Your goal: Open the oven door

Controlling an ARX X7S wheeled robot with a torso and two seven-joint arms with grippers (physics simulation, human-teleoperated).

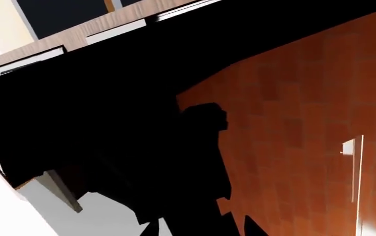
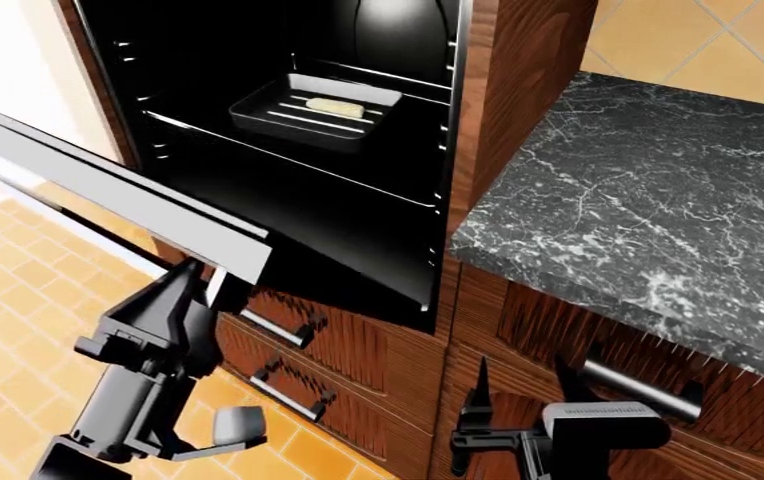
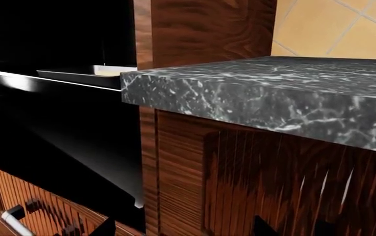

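Orange floor tiles and dark wooden cabinetry surround a built-in black oven cavity, beside which a dark marbled stone countertop runs off to the right of the head view. Inside the cavity a black baking tray sits on a wire rack with a pale yellow piece of food in it. The black-framed oven door hangs lowered and open, its silver edge slanting across the head view's left and cut off by the frame; its glass panel cannot be made out from here. The left gripper sits right under the door's front edge, its dark fingers tapering up together against it, though whether they clamp anything cannot be told; the left wrist view is mostly black shadow. The right gripper hovers low before the brown wooden drawer fronts with short silver handles, its two thin fingers standing apart and holding nothing.
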